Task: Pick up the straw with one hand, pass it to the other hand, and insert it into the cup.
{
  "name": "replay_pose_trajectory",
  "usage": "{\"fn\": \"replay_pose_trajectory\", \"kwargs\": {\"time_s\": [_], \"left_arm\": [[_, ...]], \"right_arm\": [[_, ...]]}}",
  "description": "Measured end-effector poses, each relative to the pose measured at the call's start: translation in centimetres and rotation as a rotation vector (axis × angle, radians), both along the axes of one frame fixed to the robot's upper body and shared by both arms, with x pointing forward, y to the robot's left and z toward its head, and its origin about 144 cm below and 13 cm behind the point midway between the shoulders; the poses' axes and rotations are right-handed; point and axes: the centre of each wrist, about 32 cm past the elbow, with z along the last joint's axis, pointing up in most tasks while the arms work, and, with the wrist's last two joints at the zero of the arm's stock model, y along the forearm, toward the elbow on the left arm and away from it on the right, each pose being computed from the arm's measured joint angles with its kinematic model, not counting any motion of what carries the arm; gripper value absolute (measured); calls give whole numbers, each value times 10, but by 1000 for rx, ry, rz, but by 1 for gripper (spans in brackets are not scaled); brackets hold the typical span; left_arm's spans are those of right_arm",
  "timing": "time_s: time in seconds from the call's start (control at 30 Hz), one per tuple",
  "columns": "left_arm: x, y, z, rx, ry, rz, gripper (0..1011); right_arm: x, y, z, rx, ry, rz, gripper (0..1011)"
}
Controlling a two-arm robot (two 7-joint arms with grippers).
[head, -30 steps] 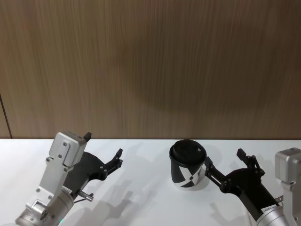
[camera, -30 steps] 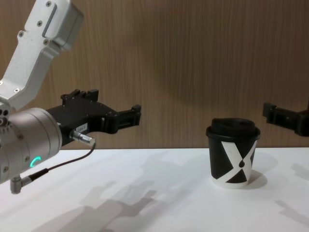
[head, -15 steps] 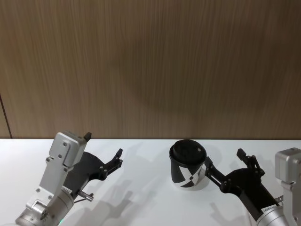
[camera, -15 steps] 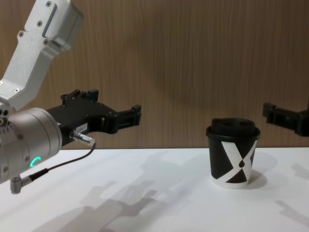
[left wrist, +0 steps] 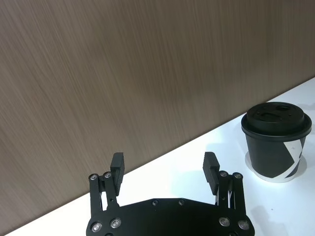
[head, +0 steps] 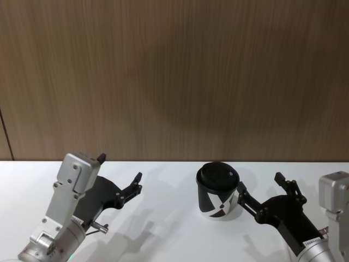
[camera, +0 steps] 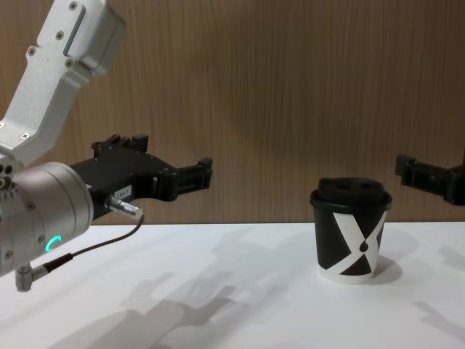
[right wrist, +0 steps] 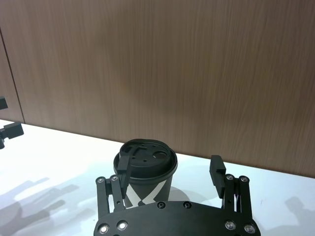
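Both claws, the left claw (head: 120, 167) and the right claw (head: 260, 182), hover over the bench (head: 163, 224), spread apart and holding nothing. The cup (head: 218, 191) stands upright just beside the right claw; a careless sideways move there could knock it over.

This looks like a robot lab or demo room set up as a test bench. A bare white table (head: 174, 240) stands against a wall (head: 174, 76) of brown wood-grain panels, with a dark seam (head: 5, 134) at the far left. The left arm (head: 65, 202) and right arm (head: 334, 207) reach over the table in silver-grey housings. The left arm has a glowing green ring (camera: 51, 243) and a thin cable (camera: 80, 251). A lidded paper cup (head: 217, 192) stands on the table.
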Motion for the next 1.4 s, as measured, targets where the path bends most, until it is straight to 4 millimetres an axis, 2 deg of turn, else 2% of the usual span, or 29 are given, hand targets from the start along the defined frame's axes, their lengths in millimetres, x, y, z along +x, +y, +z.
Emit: {"fn": "replay_pose_trajectory", "kwargs": {"time_s": [0.97,1.4], "left_arm": [[0,0,0,0,0,0,1003],[0,0,0,0,0,0,1003]], "right_arm": [[0,0,0,-1,3,-1,1001],[-11,-7,5,-47,76,-46,1001]]}}
